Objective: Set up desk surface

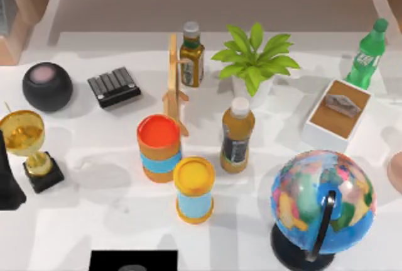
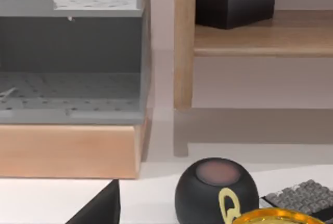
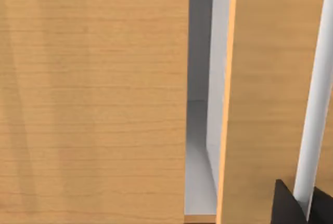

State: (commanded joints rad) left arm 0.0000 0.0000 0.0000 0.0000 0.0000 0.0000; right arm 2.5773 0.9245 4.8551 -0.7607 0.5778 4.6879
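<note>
Left gripper (image 2: 99, 208) sits low at the desk's left edge near the black speaker (image 2: 216, 190) and gold trophy (image 1: 25, 136); grip state can't tell. Right gripper (image 3: 291, 206) is closed on the silver handle of a partly open wood drawer. The desk surface (image 1: 94, 221) spreads under everything, crowded mid and right. Looks like an early step w/ only the drawer handle grasped so far, so you prob need to pick one item next; approach needs care, since the objs stand close together. Containers: white tray (image 1: 314, 126) holds a small grey obj, white pot (image 1: 242, 88) holds the green plant (image 1: 254, 54), and the black tissue box (image 2: 235, 5) on the shelf shows a tissue on top.
</note>
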